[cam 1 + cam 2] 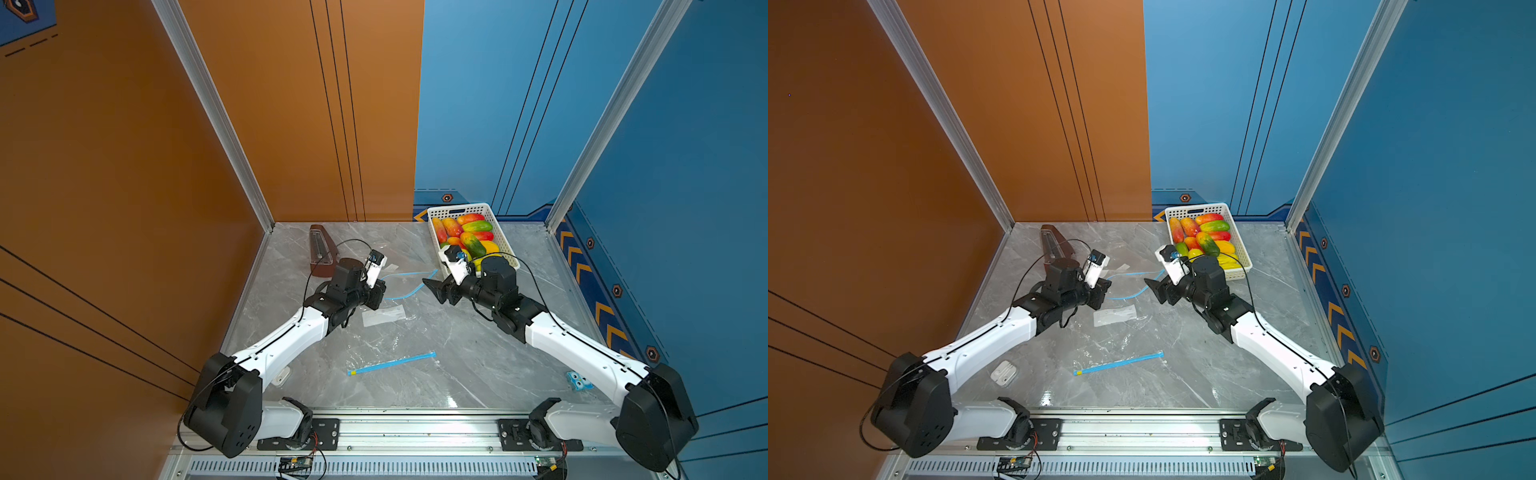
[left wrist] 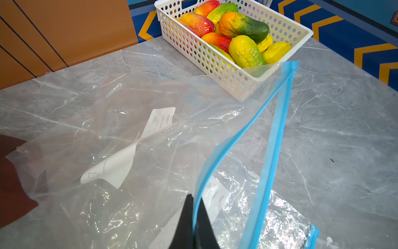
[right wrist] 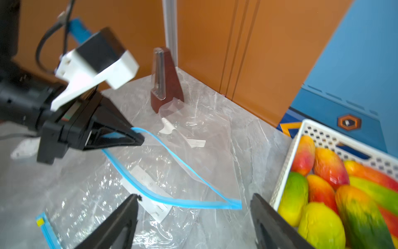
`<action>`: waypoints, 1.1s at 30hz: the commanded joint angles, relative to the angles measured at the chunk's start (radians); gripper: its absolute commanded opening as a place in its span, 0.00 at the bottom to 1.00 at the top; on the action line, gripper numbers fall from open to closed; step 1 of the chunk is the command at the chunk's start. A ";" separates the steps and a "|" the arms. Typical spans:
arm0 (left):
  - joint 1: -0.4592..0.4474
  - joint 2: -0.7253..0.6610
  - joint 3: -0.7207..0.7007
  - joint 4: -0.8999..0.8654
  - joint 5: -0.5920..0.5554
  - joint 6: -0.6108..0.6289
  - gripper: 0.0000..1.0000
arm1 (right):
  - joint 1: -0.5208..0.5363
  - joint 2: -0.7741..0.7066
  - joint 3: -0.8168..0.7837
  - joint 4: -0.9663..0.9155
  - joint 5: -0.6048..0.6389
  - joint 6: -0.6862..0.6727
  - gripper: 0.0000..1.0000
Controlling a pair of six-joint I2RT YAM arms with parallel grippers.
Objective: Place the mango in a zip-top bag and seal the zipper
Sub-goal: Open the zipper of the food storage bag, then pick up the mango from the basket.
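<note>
Clear plastic zip-top bag hangs open, blue rim pinched in left gripper; right gripper spread, empty (red-yellow-green mangoes all lie in white perforated basket).

Grey marble-pattern tabletop bears: white perforated basket of mangoes, brown metronome, open zip-top bag partly resting, spare zip-top bag lying flat, white earbud case, small blue object.

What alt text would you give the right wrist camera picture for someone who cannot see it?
The left arm's black jaws pinch the blue zipper strip of a clear zip-top bag, whose mouth gapes open over the marble table. The right arm's jaws stand wide open and empty nearest the camera, beside a white basket of mangoes.
</note>
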 commanded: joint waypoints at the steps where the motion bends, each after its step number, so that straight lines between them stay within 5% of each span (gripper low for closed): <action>1: 0.009 0.021 0.001 0.034 -0.006 -0.080 0.00 | -0.111 -0.012 0.022 -0.091 0.197 0.360 0.88; 5: 0.013 0.042 0.025 0.034 -0.027 -0.172 0.00 | -0.258 0.131 0.181 -0.315 0.150 0.499 0.77; 17: 0.001 0.079 0.049 0.034 0.016 -0.200 0.00 | -0.273 0.715 0.762 -0.706 0.291 0.330 0.74; 29: 0.000 0.075 0.034 0.034 0.030 -0.203 0.00 | -0.275 0.950 0.943 -0.755 0.285 0.308 0.72; 33: -0.002 0.077 0.032 0.034 0.034 -0.206 0.00 | -0.271 0.988 0.974 -0.756 0.288 0.304 0.65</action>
